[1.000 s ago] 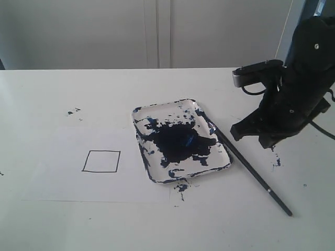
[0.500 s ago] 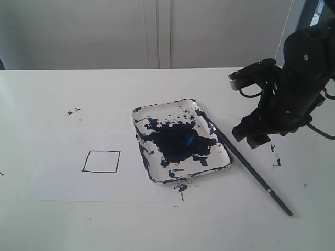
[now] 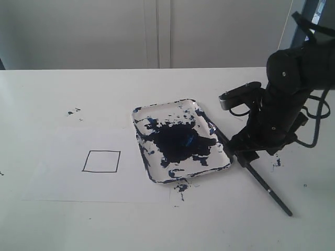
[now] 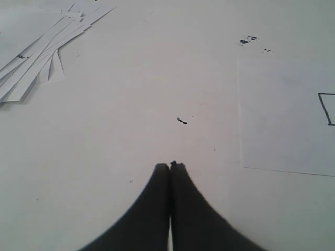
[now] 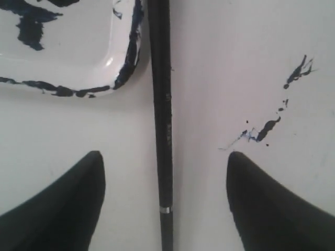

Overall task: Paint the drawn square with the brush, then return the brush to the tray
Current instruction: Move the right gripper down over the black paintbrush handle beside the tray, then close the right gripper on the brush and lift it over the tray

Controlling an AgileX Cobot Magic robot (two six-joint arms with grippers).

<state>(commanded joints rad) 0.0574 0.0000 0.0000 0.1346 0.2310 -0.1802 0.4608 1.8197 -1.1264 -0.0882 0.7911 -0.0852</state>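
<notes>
The drawn square (image 3: 101,161) is a thin black outline with a white inside, left of the tray; its edge also shows in the left wrist view (image 4: 327,109). The paint-blotched white tray (image 3: 165,111) sits mid-table, and its corner (image 5: 123,68) is close to the brush. The thin black brush (image 3: 269,193) lies flat on the table along the tray's right side. My right gripper (image 3: 243,157) is low over it and open, and my right gripper (image 5: 163,154) has one finger on each side of the brush (image 5: 162,104), neither touching it. My left gripper (image 4: 170,165) is shut and empty over bare table.
A large white paper sheet (image 3: 63,178) carries the square. Loose paper strips (image 4: 36,57) lie fanned out near the left arm. Dark paint specks mark the table (image 3: 73,111) and beside the brush (image 5: 267,128). A pale wall stands behind the table.
My right arm has come down and to the left, from beside the brush to directly over it. The brush, tray and square have not moved.
</notes>
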